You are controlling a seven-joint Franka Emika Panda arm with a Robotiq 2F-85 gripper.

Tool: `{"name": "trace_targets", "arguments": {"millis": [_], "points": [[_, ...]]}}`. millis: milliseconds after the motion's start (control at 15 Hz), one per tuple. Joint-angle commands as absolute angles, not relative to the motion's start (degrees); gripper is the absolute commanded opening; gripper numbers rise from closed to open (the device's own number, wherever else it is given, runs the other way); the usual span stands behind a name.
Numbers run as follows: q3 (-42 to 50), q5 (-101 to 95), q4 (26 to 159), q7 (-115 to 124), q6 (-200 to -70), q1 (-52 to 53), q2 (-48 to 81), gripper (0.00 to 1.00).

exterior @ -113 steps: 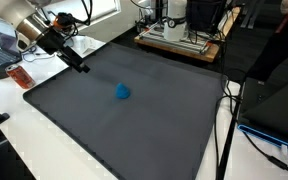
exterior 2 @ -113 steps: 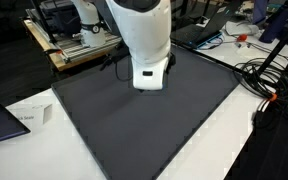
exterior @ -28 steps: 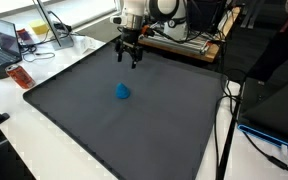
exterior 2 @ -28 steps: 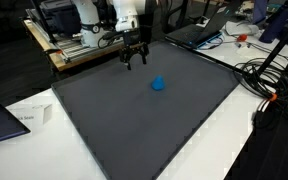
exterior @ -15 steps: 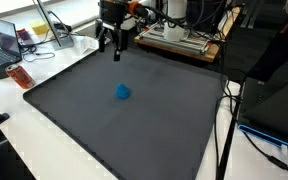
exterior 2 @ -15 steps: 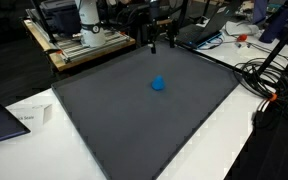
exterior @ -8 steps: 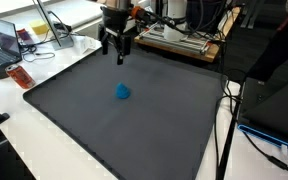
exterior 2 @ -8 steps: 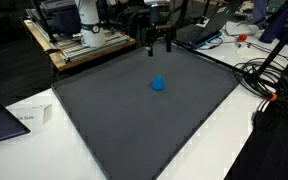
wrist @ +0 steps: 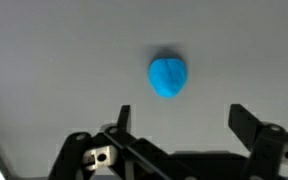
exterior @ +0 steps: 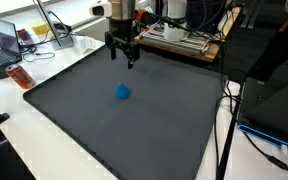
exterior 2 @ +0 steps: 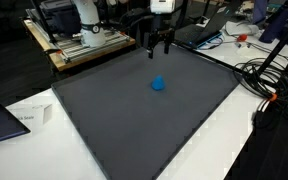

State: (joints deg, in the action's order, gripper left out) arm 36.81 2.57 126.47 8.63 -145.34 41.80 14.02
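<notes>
A small blue rounded object [exterior: 122,92] [exterior 2: 158,84] lies near the middle of the dark grey mat [exterior: 94,125] [exterior 2: 134,120]. My gripper [exterior: 124,56] [exterior 2: 159,44] hangs in the air over the mat's far part, pointing down, open with nothing between its fingers. In the wrist view the blue object [wrist: 167,77] sits on the mat ahead of the gripper [wrist: 182,118], slightly off the midline, and both black fingers stand wide apart. The object and the gripper are clearly apart.
A rack with equipment [exterior: 184,38] stands behind the mat. A laptop [exterior: 6,48] and a red item [exterior: 20,77] lie on the white table beside it. Cables [exterior 2: 269,85] run along one side, and a paper label [exterior 2: 29,117] lies near a corner.
The gripper has shifted a little sideways over the far part of the mat and risen slightly. Its jaws have stayed open. The blue object has not moved.
</notes>
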Motion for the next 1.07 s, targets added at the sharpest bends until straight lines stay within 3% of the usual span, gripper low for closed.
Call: {"name": "trace_targets", "arguments": {"millis": [0,400,1000], "points": [[21.8,1.5,124.8,8.2,-142.5,26.5,12.9,1.00],[7.3,1.0,123.3,8.2,-143.0,11.4,15.9,1.00],[3.7,-2.5,120.1,10.1,-144.4,8.2,21.4,1.00]]}}
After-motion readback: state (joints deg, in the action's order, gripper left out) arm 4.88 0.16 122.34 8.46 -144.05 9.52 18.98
